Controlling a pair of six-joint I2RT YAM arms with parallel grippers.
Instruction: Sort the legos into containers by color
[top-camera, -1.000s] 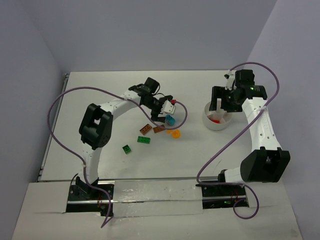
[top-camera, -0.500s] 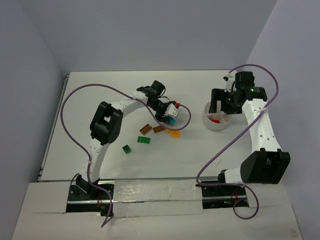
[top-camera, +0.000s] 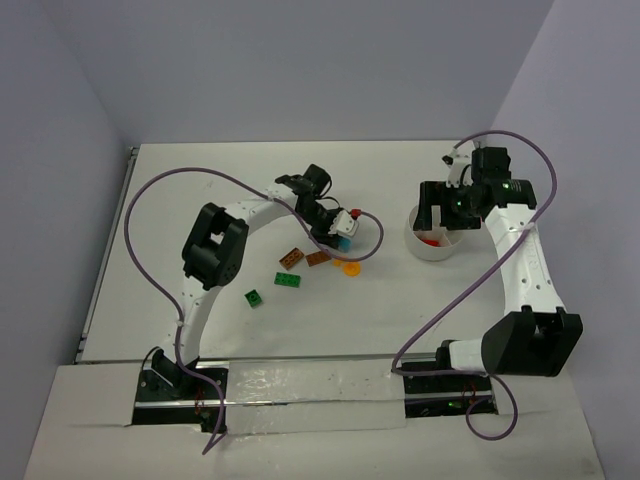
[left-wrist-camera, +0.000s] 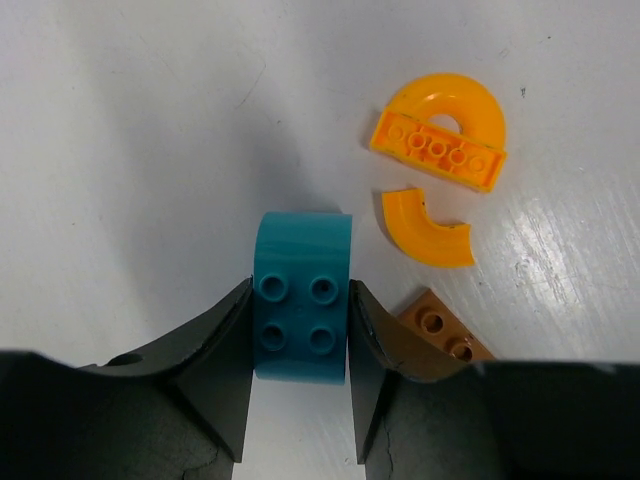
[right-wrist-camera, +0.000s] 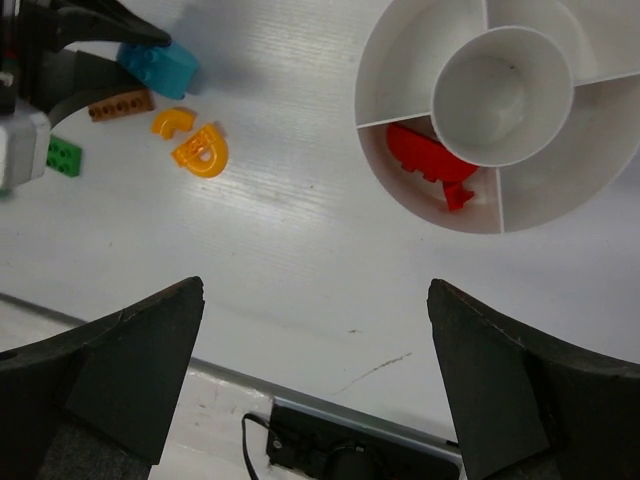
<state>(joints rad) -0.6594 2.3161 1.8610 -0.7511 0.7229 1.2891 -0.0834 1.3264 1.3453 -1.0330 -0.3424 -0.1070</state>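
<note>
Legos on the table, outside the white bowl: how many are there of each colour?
Teal brick: 1
Orange pieces: 2
Brown plates: 2
Green plates: 2
Total: 7

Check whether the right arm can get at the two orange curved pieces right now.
Probably not cleanly: the left gripper, closed on the teal brick, crowds the orange pieces. The right gripper hangs open over the bowl.
</note>
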